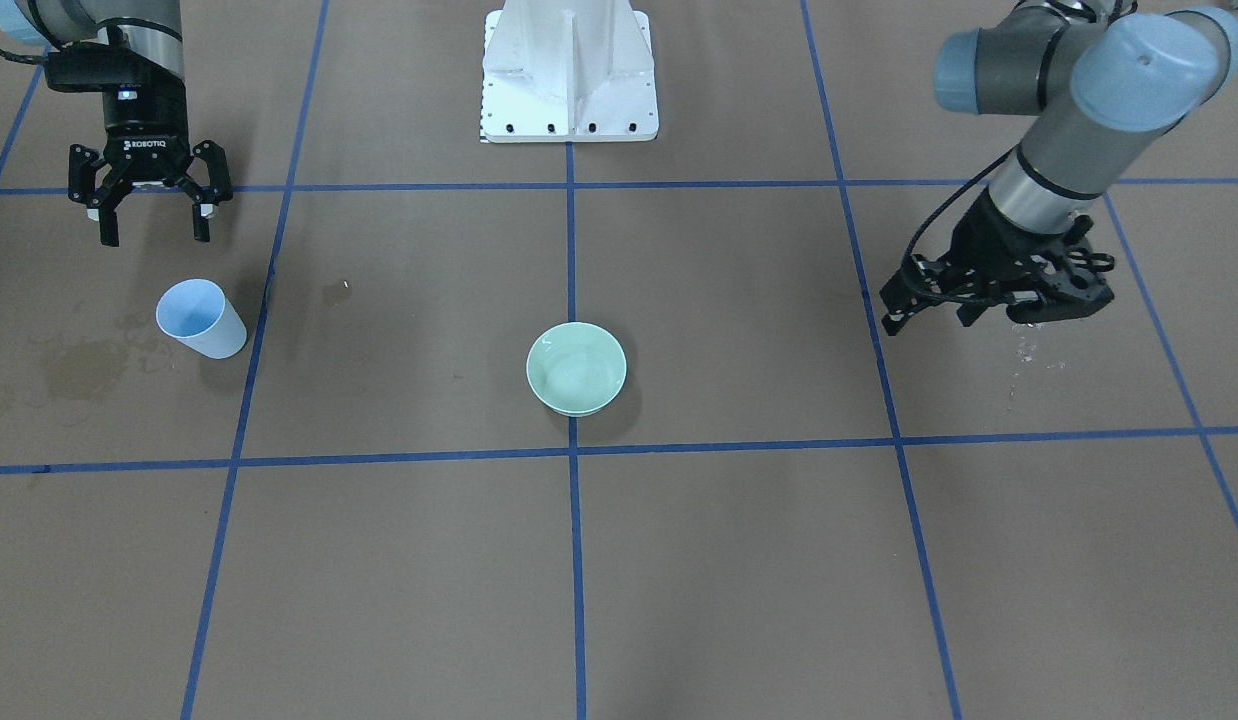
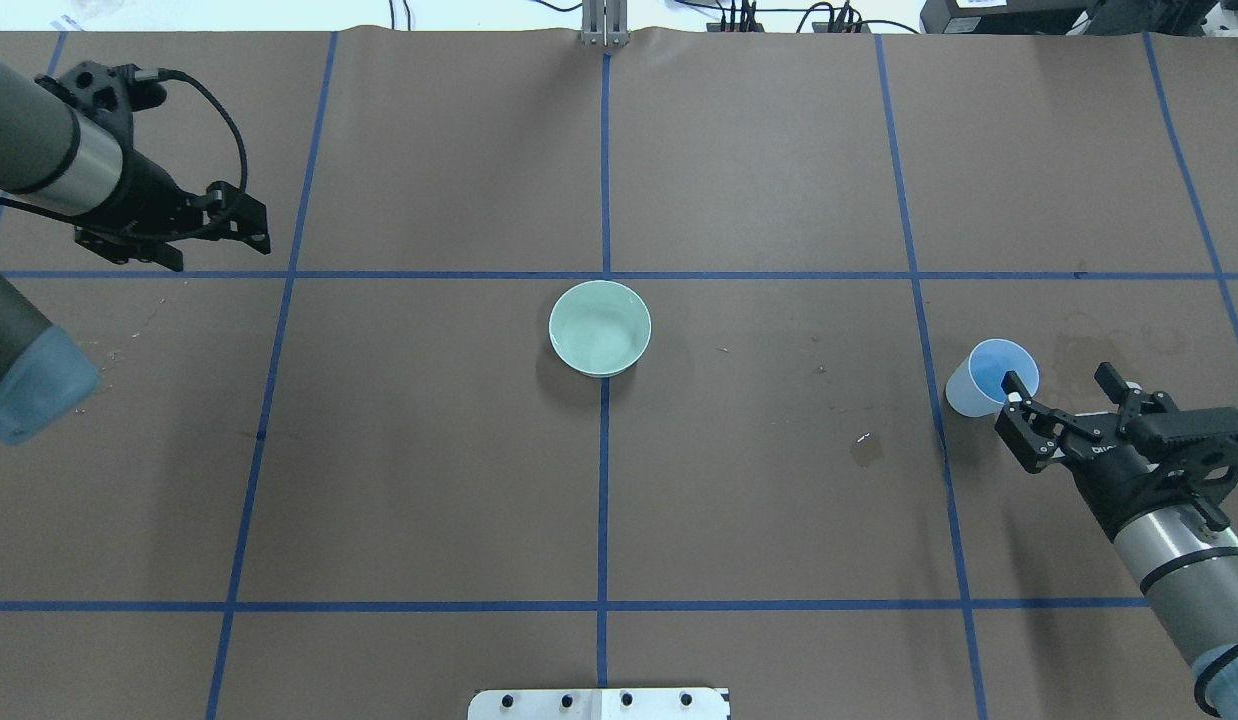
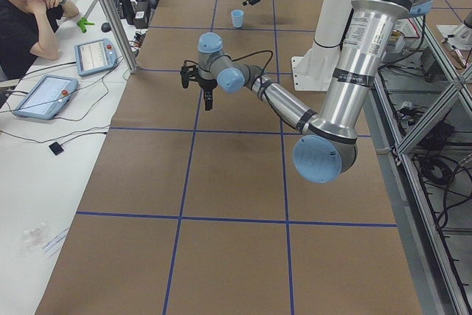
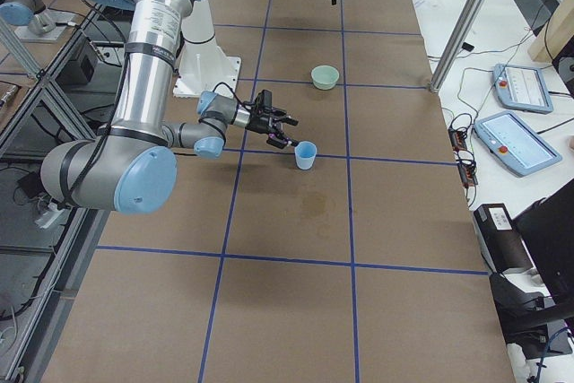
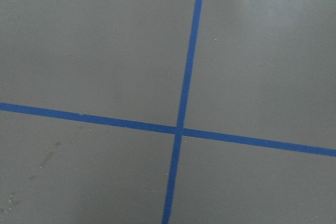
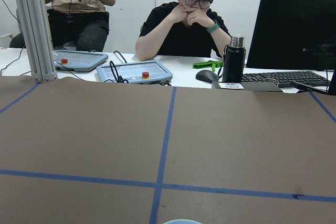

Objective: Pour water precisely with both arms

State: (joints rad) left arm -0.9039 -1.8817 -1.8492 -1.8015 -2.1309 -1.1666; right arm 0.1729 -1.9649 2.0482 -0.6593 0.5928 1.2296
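Note:
A light blue cup [image 2: 979, 388] stands upright on the brown table, at the left in the front-facing view [image 1: 201, 318]. My right gripper [image 2: 1061, 380] is open and empty, just behind the cup and apart from it; it also shows in the front-facing view [image 1: 155, 236]. A pale green bowl [image 2: 599, 327] sits at the table's centre, with faint glints of water [image 1: 576, 375] inside. My left gripper [image 2: 217, 250] hovers open and empty over the far left of the table, well away from the bowl. Whether the cup holds water is unclear.
Wet patches mark the paper near the cup [image 1: 79, 365] and between cup and bowl [image 2: 865, 450]. Droplets [image 1: 1027, 352] lie below the left gripper. The white pedestal [image 1: 569, 70] stands at the robot's side. Operators and control tablets [image 6: 134, 71] sit beyond the table's far edge.

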